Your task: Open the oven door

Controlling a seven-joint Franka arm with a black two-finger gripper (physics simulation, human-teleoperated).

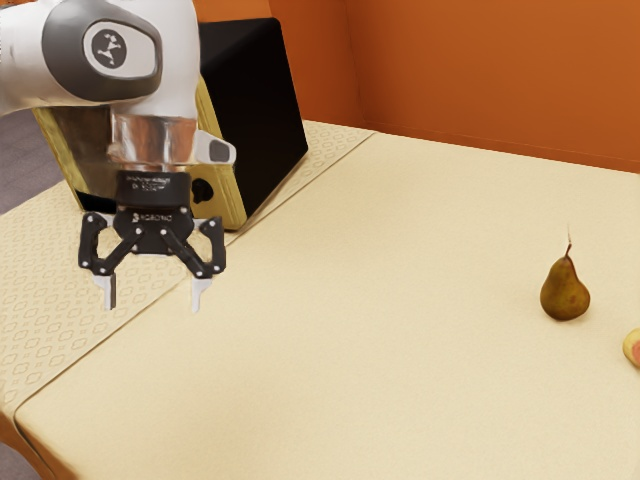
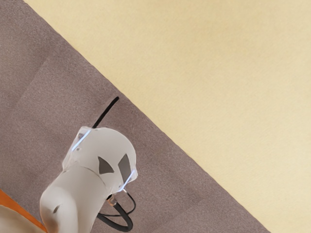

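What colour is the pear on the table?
The pear is brownish green, seen best in the exterior view.

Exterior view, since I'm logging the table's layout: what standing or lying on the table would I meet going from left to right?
Oven → pear → yellow-and-pink fruit, cut off by the picture's edge.

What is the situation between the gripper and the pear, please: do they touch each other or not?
Apart. The exterior view shows it: a wide stretch of bare table separates the open gripper from the pear.
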